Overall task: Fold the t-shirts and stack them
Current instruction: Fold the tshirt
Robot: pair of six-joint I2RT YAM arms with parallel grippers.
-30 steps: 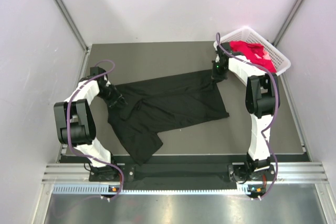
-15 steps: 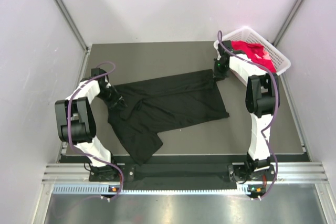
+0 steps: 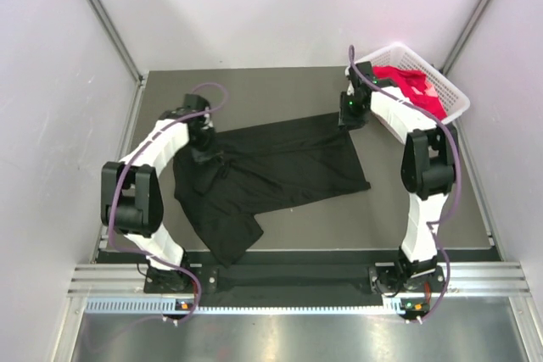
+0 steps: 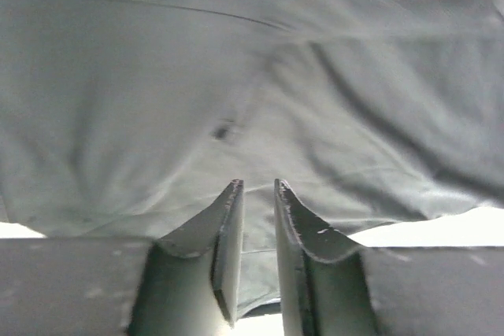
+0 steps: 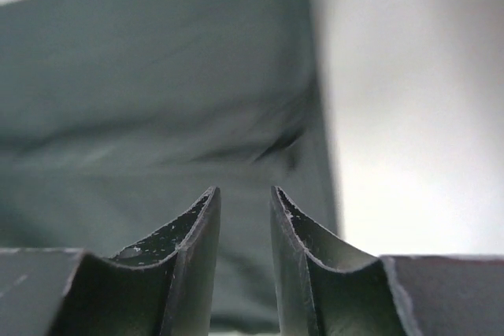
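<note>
Beneath the left gripper (image 4: 258, 186), its jaws narrowly parted and empty, lies the large, rumpled black fabric t-shirt (image 3: 280, 167). The right gripper (image 5: 245, 191), likewise slightly open and empty, hovers over its hem edge. Pinching bunched layers would likely drag the fold askew.

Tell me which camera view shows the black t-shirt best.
The top external view: the black t-shirt appears there almost whole, so its outline and lie are plain. The left wrist view gives only wrinkled fabric up close. The right wrist view gives only a blurred stretch with one edge.
</note>
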